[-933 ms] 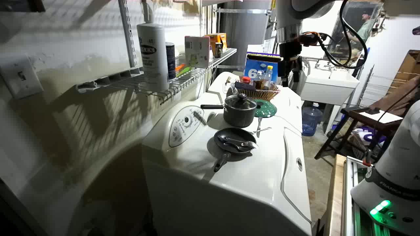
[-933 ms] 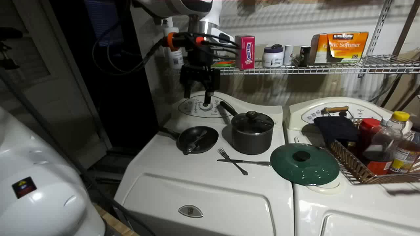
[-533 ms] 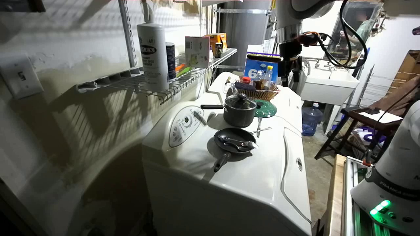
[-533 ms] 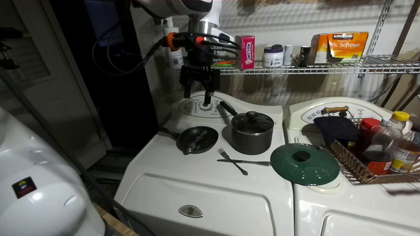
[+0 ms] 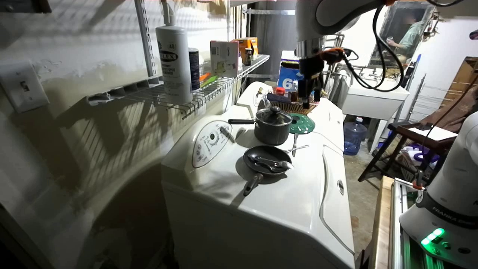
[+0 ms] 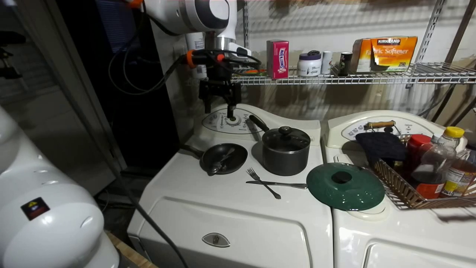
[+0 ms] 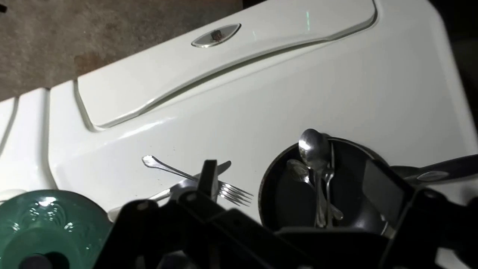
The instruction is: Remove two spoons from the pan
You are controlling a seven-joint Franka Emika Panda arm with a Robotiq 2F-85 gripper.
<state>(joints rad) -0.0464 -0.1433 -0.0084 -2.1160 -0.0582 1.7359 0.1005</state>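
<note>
The dark pan [image 7: 351, 179] lies on the white appliance top in the wrist view, and also shows in both exterior views [image 5: 257, 151] [image 6: 238, 158]. Inside it a large spoon [image 7: 313, 148] rests with its bowl over the rim. A smaller spoon [image 7: 298, 170] crosses beneath it, its bowl inside the pan. A fork [image 7: 329, 179] lies beside the large spoon's handle. The handle ends are partly hidden by the gripper. My gripper [image 7: 297, 183] is open and empty, its fingers wide apart. In both exterior views the gripper [image 5: 311, 101] [image 6: 219, 111] hangs well above the appliance top.
A fork [image 7: 175, 170] and a knife [image 7: 224, 167] lie crossed beside the pan. A lidded pot [image 6: 285, 158] stands near the pan, with a green lid [image 6: 346, 195] beyond. A basket [image 6: 401, 186] of bottles and a loaded wire shelf [image 6: 319, 79] are further off.
The arm has moved over the last half second. The gripper has shifted left in both exterior views and a little lower in one of them. The pan and spoons have not moved.
</note>
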